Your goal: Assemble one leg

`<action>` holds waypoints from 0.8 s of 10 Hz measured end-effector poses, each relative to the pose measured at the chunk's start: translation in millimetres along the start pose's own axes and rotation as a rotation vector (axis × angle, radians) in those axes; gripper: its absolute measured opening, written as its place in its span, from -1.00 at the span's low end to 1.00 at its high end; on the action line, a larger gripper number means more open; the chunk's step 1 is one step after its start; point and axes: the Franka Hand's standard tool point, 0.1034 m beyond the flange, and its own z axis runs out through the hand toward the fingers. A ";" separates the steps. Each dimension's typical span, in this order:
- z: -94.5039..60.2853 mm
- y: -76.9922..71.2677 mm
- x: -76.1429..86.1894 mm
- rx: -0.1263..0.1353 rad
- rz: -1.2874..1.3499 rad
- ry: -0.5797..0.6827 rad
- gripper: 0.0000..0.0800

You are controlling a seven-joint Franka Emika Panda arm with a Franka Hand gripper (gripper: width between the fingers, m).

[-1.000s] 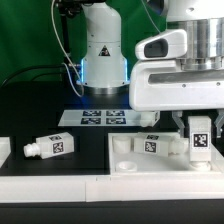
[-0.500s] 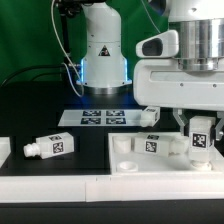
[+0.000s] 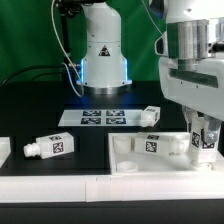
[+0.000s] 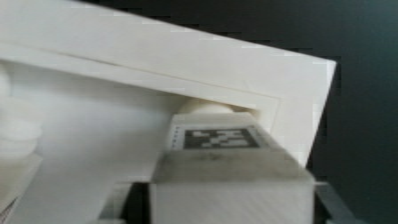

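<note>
So, nearest the exterior camera is the panel (image 3: 125, 166), lying flat at about 5 o'clock; over its 3 o'clock end hangs the gripper (image 3: 203, 134), fingers squeezed in on the leg (image 3: 203, 147), which stands upright with its tag facing the camera; can't tell if its lower end touches the panel. The wrist view shows that leg (image 4: 222, 138) pinched from both sides, its far end over the panel (image 4: 107, 110) near a corner. A second leg (image 3: 150, 144) lies on the panel just beside it; a third leg (image 3: 55, 147) lies on the table (image 3: 40, 110) at 9 o'clock. Further back, a fourth leg (image 3: 150, 115) sits beside the marker board (image 3: 100, 117); the base (image 3: 100, 50) is at 12.
</note>
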 end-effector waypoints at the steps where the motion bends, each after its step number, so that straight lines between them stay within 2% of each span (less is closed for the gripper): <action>1: 0.1 0.0 0.0 -0.001 -0.024 0.000 -0.29; 2: 0.4 0.2 -0.6 -0.002 -0.105 0.002 -0.11; 3: 0.6 0.2 -3.2 -0.002 -0.248 0.000 0.35; 4: 1.0 -0.1 -6.7 -0.007 -0.470 0.012 0.35; 5: 1.8 -0.5 -13.9 -0.013 -0.696 0.024 0.58; 6: 2.1 -0.3 -11.9 -0.011 -0.694 0.019 0.61; 8: 2.3 0.0 -9.7 -0.016 -0.856 0.023 0.62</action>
